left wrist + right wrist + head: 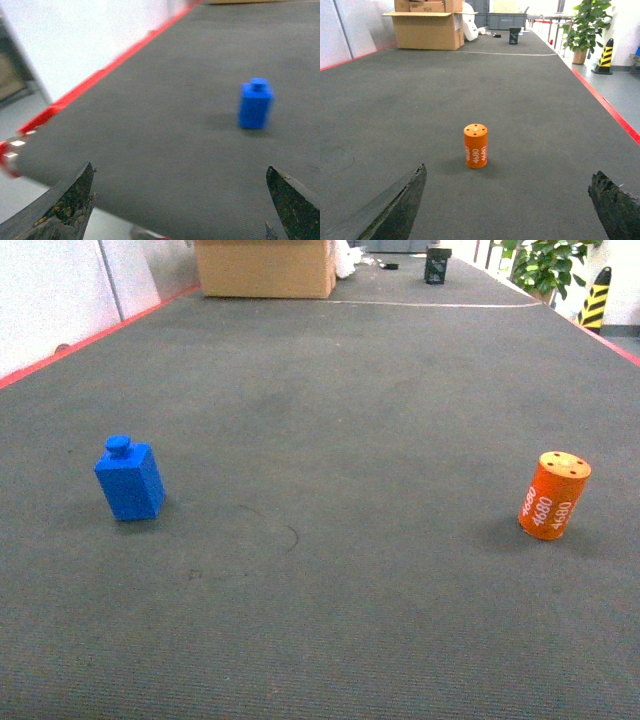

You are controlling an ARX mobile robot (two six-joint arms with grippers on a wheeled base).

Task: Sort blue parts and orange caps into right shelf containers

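Blue part (130,480) and orange cap (554,496) upright, well apart on carpet (330,440).

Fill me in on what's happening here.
Nothing is being handled yet. A blue part and an orange cap stand upright and far apart on the dark carpet, the part to the left, the cap to the right. The left gripper is open and faces the blue part; the right gripper is open and faces the cap. Neither touches its target. No shelf or containers are in view, so sorting hasn't started.
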